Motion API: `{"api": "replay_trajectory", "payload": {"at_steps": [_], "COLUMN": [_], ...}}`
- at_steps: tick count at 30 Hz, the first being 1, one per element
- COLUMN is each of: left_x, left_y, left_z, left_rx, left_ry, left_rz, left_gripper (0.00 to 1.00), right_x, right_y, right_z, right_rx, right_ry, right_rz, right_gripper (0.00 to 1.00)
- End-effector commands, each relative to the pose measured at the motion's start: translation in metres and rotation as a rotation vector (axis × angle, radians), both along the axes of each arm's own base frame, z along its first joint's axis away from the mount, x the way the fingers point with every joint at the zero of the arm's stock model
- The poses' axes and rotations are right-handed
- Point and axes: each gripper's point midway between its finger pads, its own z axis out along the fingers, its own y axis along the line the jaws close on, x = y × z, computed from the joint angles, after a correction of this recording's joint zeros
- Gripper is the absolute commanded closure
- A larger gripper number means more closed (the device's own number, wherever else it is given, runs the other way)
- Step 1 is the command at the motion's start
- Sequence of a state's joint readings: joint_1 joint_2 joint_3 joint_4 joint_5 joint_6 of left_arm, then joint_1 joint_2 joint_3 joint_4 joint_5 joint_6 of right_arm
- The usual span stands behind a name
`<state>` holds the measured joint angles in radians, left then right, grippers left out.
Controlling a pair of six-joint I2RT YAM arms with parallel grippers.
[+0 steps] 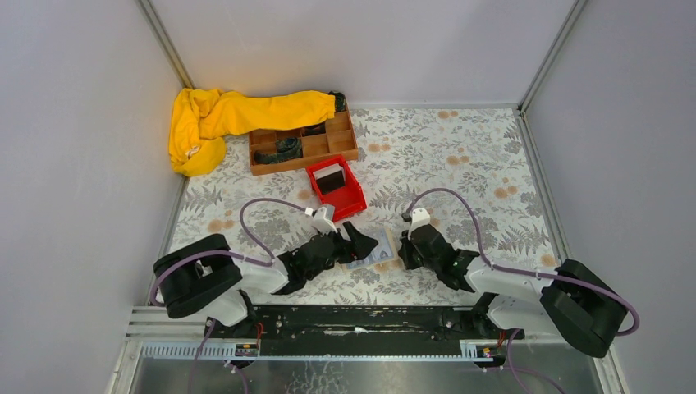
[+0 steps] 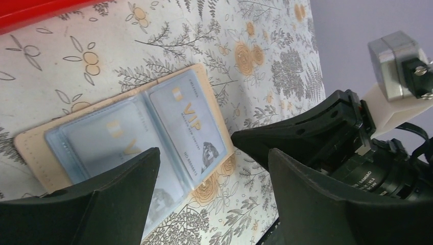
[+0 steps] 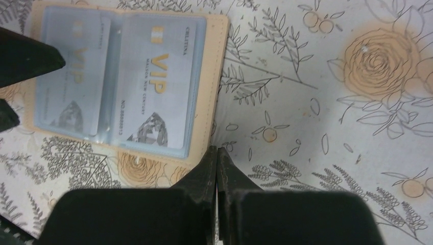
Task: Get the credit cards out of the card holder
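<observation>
Left wrist view: my spread left hand (image 2: 194, 145) hides part of the flat tan card holder (image 2: 31, 146); right hand (image 3: 217, 153) pressed together.

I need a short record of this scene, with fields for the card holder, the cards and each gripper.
card holder: lying open on the flowered tablecloth, tan side up
credit cards: two VIP cards, both inside clear sleeves
left gripper: open, over the holder
right gripper: shut, tip beside the holder's edge
</observation>
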<state>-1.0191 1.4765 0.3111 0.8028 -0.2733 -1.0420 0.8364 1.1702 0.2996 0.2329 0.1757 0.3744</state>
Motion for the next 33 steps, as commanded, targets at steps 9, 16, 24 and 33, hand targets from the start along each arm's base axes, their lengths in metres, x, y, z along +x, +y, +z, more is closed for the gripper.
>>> {"api": "replay_trajectory", "payload": {"at_steps": [9,16,24,33], "left_x": [0.004,0.006,0.005,0.000], "left_y": [-0.018,-0.014,-0.013,-0.020], "left_z": [0.012,0.010,0.007,-0.003], "left_rx": [-0.117,-0.116,-0.135,-0.183], "left_ry": [-0.002,0.006,0.026,0.069], "left_rz": [-0.042,-0.038,-0.047,-0.079], "left_gripper": [0.15,0.15,0.15,0.16], "right_x": [-0.012,-0.015,-0.001,0.010], "right_y": [0.017,0.029,0.011,0.027], "right_z": [0.012,0.017,0.045,0.045], "right_rx": [0.134,0.176,0.136,0.094], "right_ry": [0.002,0.014,-0.095,-0.085], "right_rz": [0.046,0.065,-0.002,0.039], "right_gripper": [1.00,1.00,1.00,1.00]}}
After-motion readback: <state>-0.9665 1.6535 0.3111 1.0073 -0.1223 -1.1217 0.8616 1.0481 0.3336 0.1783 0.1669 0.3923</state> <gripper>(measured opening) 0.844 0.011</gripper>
